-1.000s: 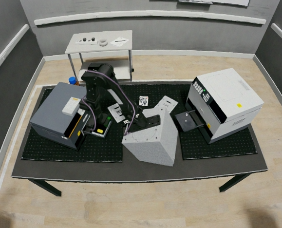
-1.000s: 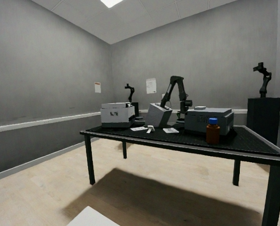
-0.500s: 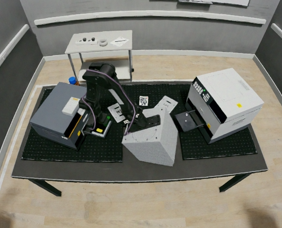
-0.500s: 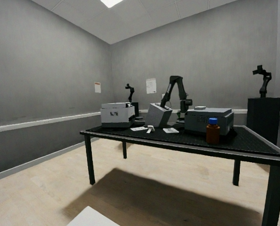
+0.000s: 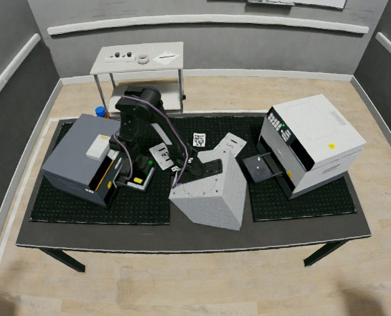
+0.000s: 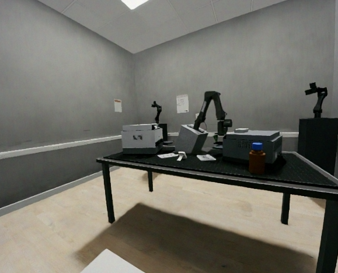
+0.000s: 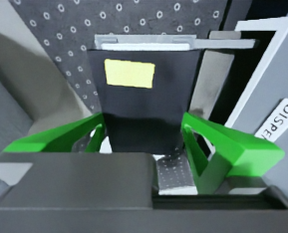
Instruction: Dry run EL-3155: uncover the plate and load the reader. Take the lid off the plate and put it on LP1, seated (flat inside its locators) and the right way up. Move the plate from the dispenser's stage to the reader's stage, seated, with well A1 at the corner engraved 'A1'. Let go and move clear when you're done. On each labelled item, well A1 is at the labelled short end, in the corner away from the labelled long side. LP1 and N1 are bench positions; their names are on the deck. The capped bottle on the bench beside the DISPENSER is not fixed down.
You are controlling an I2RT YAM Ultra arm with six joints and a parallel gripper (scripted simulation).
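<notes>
My gripper (image 7: 143,116) has its green fingers on opposite sides of the dark lid (image 7: 147,107) (image 5: 138,179), which bears a yellow label. It is shut on the lid and holds it level, a little above the dispenser's stage. A pale strip of the plate (image 7: 147,47) shows past the lid's far edge; the lid hides most of the plate, and well A1 cannot be seen. LP1 (image 5: 229,145) (image 6: 169,156) is a light bench position with nothing on it. The reader's stage (image 5: 258,169) is out and bare.
The grey dispenser (image 5: 83,146) (image 6: 251,137) stands close beside the gripper. The capped bottle (image 5: 100,111) (image 6: 257,161) stands upright behind it. N1 (image 5: 159,159) (image 6: 208,159) lies between the dispenser and LP1. The arm's grey base block (image 5: 207,211) stands mid-table, the white reader (image 5: 317,125) (image 6: 138,140) beyond.
</notes>
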